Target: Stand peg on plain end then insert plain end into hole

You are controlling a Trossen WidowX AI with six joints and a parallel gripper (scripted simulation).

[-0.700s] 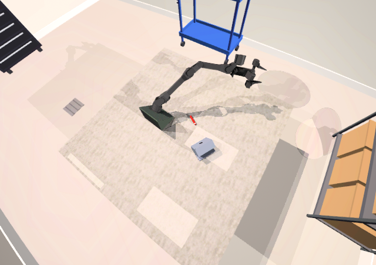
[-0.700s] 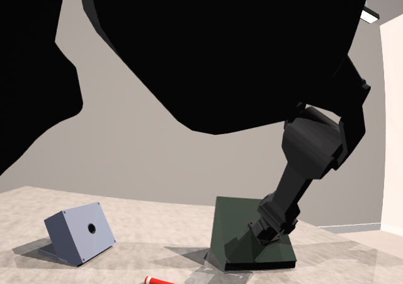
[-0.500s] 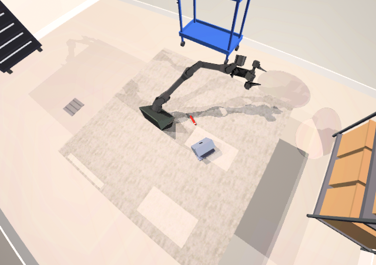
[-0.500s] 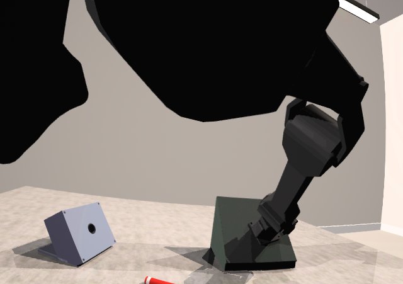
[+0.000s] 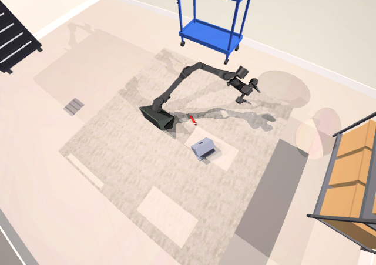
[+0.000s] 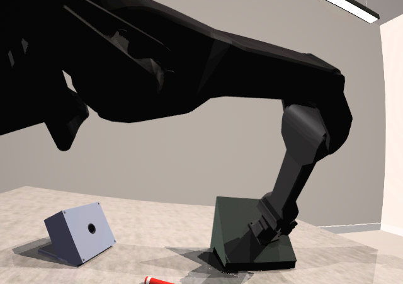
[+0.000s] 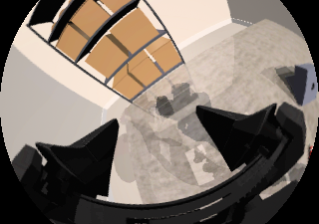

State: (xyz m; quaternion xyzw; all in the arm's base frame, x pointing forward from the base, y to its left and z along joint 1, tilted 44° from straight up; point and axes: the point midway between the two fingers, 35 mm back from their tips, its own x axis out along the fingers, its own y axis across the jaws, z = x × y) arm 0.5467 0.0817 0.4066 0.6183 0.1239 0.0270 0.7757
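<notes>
Pincer: I have the pincer [image 5: 255, 97] [image 7: 158, 115] spread wide, its fingers well apart and nothing pinched between them.
Pincer position: toward the far right of the tabletop [image 5: 121, 165] [image 6: 146, 216] [image 7: 239, 60] in my top view, raised and well apart from peg and block.
Arm: the arm [image 5: 212, 69] [image 6: 260, 75] rises from the dark green base [image 5: 150, 116] [image 6: 224, 209], bends at the elbow and reaches right; its dark bulk fills much of my exterior view.
Peg: the red peg [image 5: 192, 120] [image 6: 160, 280] lies on its side between base and block, touching neither. My exterior view cuts it off at the bottom edge.
White band: the white band [image 5: 194, 123] [image 6: 148, 279] is at the end nearer the block.
Block: the pale blue sloped block [image 5: 204, 148] [image 6: 89, 235] [image 7: 305, 87] stands right of the base and nearer in the top view, left of it in the exterior view.
Hole: one dark round hole [image 5: 200, 143] [image 6: 92, 228] in the tilted face, unfilled.
Task status: peg not yet stood up.
Surroundings: blue cart [image 5: 180, 10] on the far side; shelf unit [image 5: 327, 175] [image 7: 107, 27] with orange-brown boxes [image 5: 349, 165] [image 7: 140, 25] at right.
</notes>
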